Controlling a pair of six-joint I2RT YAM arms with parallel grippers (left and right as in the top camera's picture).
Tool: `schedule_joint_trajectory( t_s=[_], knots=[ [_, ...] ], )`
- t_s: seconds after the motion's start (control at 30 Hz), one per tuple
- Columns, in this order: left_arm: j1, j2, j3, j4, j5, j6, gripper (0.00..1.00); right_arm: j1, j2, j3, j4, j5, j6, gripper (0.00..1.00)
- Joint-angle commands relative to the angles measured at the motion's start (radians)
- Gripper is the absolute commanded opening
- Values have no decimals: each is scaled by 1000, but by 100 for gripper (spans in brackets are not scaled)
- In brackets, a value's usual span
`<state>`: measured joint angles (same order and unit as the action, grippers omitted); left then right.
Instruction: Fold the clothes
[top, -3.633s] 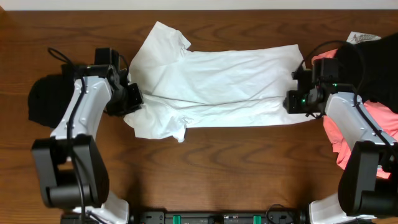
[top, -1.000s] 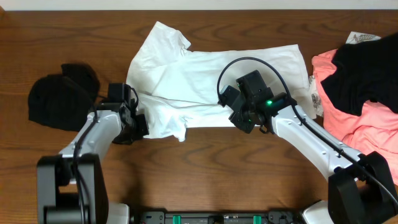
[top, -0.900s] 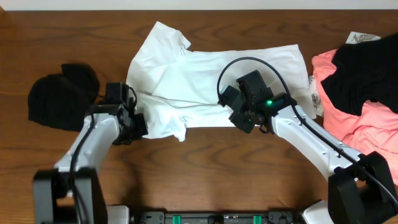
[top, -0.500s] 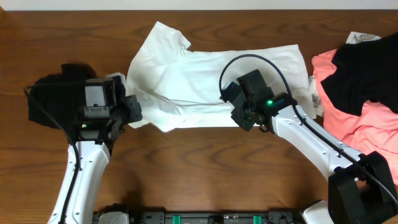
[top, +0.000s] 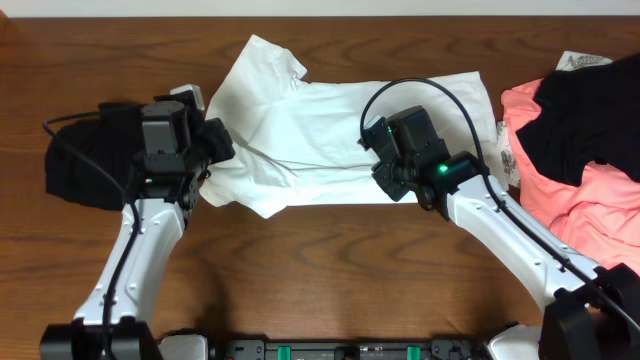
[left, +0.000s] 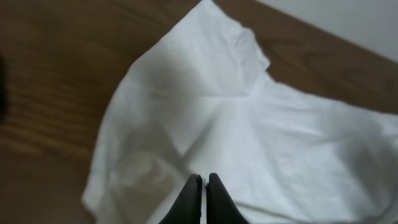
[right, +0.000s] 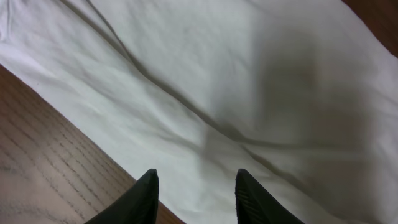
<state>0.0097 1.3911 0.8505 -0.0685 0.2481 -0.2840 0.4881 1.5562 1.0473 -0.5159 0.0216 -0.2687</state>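
- The white T-shirt (top: 330, 140) lies spread sideways across the middle of the table (top: 330, 260). From overhead, your arms hide parts of its left edge and lower hem.
- At the right, the coral-pink garment (top: 600, 200) and the black garment (top: 590, 110) heaped on it are cut off by the frame edge.
- A second black garment (top: 80, 165) sits at the left, partly behind the left arm (top: 140, 250).
- Your right gripper (right: 194, 186) hovers over the shirt's lower hem, fingers apart, holding nothing.
- Your left gripper (left: 203, 186) is shut at the shirt's left edge, though whether it has any cloth pinched is hard to make out.
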Motion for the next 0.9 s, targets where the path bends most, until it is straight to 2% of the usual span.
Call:
schedule_joint_trajectory(
  t_s=[0.0,0.23,0.33,0.57,0.87],
  knots=[
    [-3,21,16,-29,53,-51,6,-5,-14,0,-10,16,30,39],
    [0,2,16,-216,27,86,7,-5,-14,0,-14,16,30,41],
    [0,-15,16,-237,27,116,29,-5,-14,0,-18,16,30,41],
    [0,-57,16,-285,-101,144,45,-5,-14,0,-50,16,30,41],
    [0,-29,16,-377,-142,145,46,-5,-14,0,-49,16,30,42]
  ],
)
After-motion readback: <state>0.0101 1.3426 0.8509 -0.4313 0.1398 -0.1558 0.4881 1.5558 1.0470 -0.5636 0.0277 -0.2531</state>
